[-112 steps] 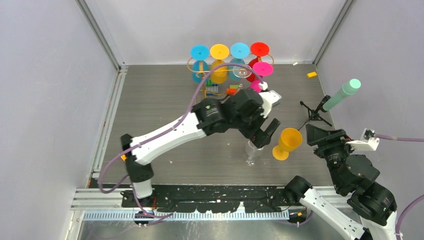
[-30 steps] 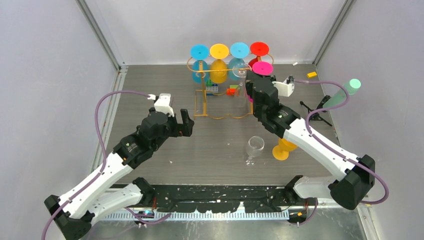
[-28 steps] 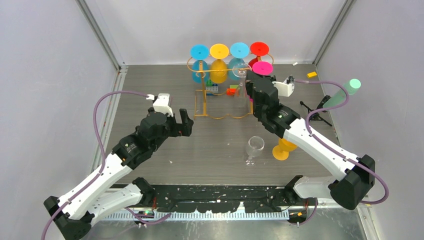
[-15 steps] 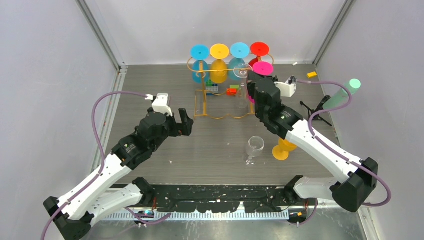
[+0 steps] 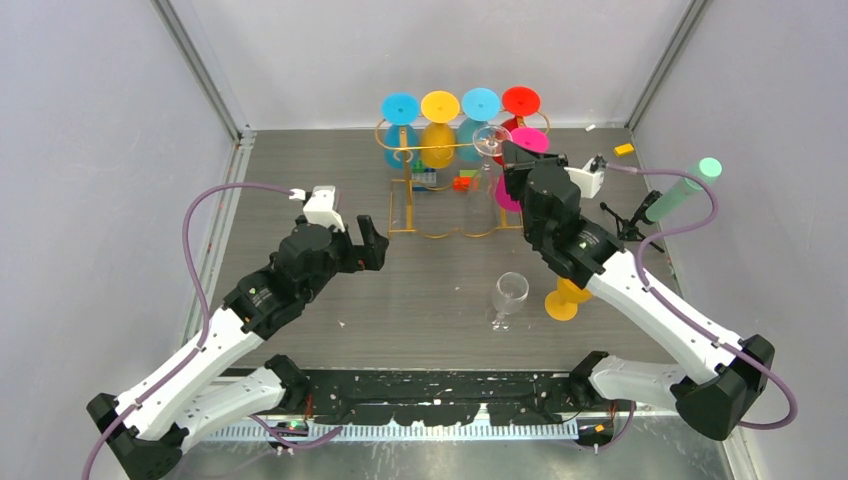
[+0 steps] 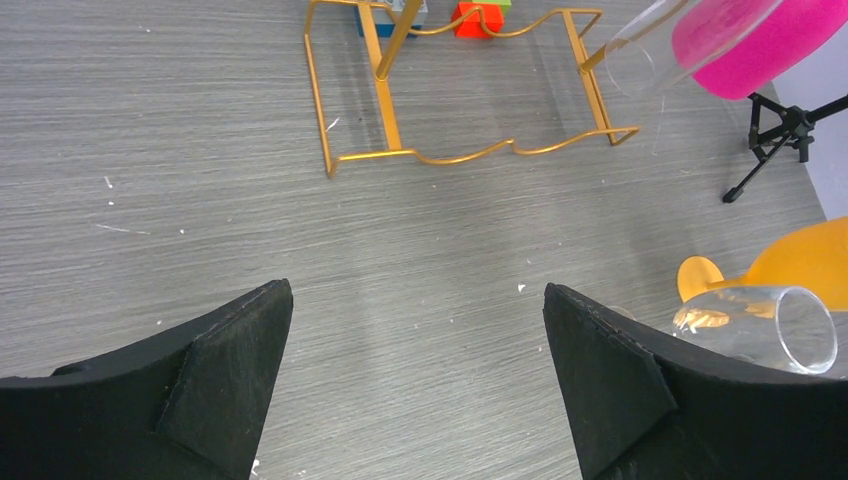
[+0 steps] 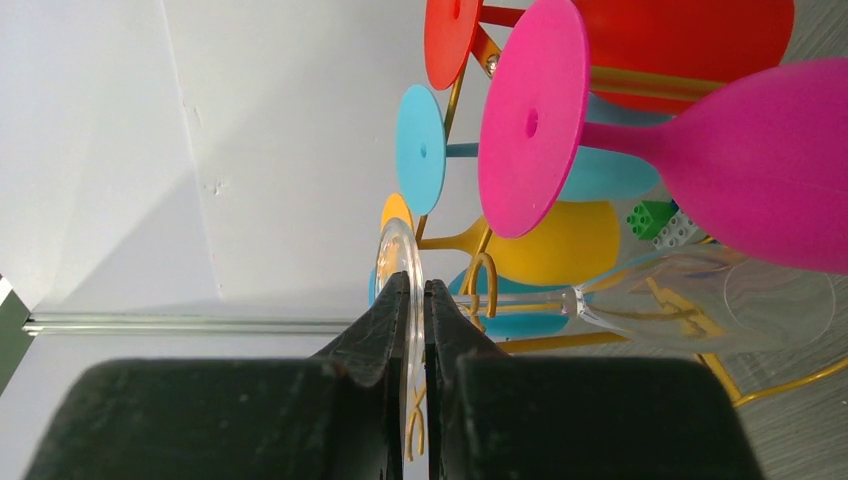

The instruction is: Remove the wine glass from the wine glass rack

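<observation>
From above: bowl of the orange glass (image 5: 560, 304) hidden behind the right arm (image 5: 650, 308); part of the pink glass (image 5: 529, 140) hidden behind it too; small coloured bits (image 5: 440, 180) too small to tell.

From the left wrist: rack (image 6: 387, 100) cut off above its base by the top edge; pink glass cropped there as well; orange glass cropped at the right edge; part of the standing clear glass (image 6: 770, 325) hidden behind a finger of the left gripper (image 6: 415, 290).

From the right wrist: fingers of the right gripper (image 7: 419, 290) cut off by the bottom edge; foot of the hanging clear glass (image 7: 700, 300) edge-on only, mostly covered by them; pink bowl cropped at the right; red glass (image 7: 690, 30) cropped at the top.
</observation>
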You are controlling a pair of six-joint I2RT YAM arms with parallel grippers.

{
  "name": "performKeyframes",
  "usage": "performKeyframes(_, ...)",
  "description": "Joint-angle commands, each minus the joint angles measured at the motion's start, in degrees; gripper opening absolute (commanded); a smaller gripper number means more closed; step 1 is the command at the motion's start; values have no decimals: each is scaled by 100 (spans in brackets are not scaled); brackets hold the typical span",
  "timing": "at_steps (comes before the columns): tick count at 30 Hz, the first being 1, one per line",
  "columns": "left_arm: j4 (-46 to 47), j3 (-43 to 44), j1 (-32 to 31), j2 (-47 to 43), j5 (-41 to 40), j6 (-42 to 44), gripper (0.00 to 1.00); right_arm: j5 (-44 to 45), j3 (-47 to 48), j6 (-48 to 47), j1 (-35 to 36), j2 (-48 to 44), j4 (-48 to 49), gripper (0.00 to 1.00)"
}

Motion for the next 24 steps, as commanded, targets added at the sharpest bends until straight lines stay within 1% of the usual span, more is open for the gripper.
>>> performKeyframes(1,329,41,36,-3,88,-51,100,-52,-54,217,-4,-322,103,0)
performKeyframes(6,340,70,36,21,203,-74,100,-297,-124,330,-5,-497,-7,0)
performKeyframes(10,451,138,36,50,574,155,100,-464,-174,274,-9,-623,-35,0)
performKeyframes(17,307,384,36,124,807,210,100,-784,-269,221,-22,-752,-137,0)
performKeyframes(21,496,395,36,85,1069,161,100,-1274,-327,263,-22,-892,-227,0)
performKeyframes(24,883,359,36,50,1390,192,100,-1725,-449,383,-22,-1056,-309,0)
